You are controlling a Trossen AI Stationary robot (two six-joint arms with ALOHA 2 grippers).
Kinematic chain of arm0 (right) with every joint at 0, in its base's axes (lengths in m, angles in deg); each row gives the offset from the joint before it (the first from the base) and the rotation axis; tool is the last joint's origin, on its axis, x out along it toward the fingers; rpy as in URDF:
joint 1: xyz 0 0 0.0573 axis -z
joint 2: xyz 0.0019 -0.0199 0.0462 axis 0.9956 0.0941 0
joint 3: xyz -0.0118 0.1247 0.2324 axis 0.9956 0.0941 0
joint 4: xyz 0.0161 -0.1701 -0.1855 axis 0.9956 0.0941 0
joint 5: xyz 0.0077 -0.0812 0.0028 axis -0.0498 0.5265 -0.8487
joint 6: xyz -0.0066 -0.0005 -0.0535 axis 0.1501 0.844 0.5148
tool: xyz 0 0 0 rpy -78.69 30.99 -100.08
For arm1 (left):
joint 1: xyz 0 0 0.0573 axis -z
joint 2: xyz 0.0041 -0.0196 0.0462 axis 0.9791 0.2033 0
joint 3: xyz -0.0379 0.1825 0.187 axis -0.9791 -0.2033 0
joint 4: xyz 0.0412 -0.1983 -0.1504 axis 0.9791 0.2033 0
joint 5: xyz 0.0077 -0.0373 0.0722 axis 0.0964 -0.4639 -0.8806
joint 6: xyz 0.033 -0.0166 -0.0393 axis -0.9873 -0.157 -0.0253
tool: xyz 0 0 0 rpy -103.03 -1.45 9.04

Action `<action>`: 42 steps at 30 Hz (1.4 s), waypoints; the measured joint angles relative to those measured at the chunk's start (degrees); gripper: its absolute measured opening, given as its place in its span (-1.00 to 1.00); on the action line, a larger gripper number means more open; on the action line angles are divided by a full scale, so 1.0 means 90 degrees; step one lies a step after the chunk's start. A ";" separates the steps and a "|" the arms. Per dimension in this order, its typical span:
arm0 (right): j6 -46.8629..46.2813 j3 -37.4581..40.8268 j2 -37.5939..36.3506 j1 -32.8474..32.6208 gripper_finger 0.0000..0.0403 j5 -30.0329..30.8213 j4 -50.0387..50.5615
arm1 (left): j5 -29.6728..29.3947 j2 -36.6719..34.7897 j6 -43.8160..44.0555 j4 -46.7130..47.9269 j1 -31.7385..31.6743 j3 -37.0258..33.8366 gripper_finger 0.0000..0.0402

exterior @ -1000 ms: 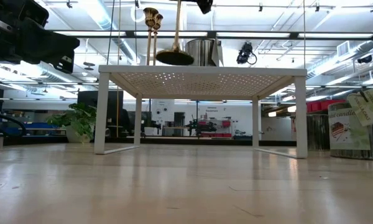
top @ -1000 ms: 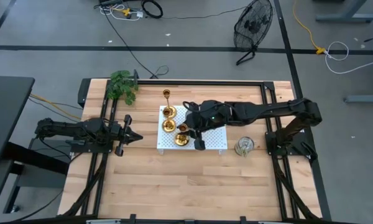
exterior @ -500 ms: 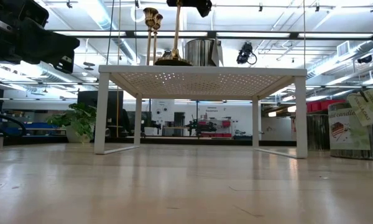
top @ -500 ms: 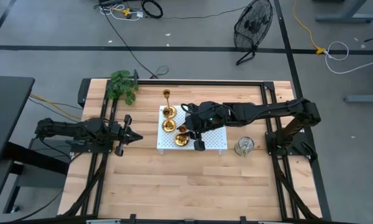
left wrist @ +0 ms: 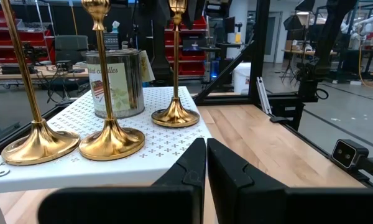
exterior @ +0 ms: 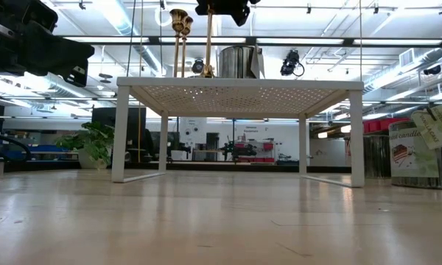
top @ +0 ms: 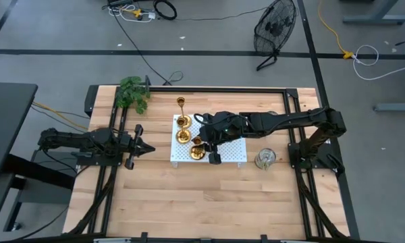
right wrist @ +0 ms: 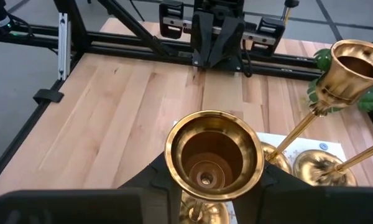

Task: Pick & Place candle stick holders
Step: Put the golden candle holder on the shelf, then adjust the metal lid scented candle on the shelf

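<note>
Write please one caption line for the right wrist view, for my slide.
Right gripper jaws closed around a gold candle stick holder, seen from above its cup.

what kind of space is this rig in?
Looks like a robotics lab or workshop: a wooden bench in a black frame on bare concrete, loose cables and a floor fan beside it, red shelving and workbenches behind.

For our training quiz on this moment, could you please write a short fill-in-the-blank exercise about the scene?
1. The right gripper is shut on the cup of a ____ candle holder.
2. That holder's base rests on the ____ perforated stand.
3. The left gripper, off to the side, has its fingers ____.
4. A tin can stands on the ____.

Missing words: gold; white; shut; stand
</note>
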 joint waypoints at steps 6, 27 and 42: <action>-0.0010 0.0000 0.0000 0.0000 -0.49 0.0001 0.0002 | 0.0002 0.0000 0.0000 0.0000 0.0000 0.0001 -0.91; -0.0031 0.0000 0.0010 -0.0005 -0.02 0.0549 -0.0312 | 0.0001 0.0000 0.0000 0.0000 0.0000 -0.0001 -0.91; -0.0031 0.0000 0.0010 -0.0007 0.39 0.0549 -0.0314 | 0.0002 0.0000 0.0000 0.0000 0.0000 0.0000 -0.91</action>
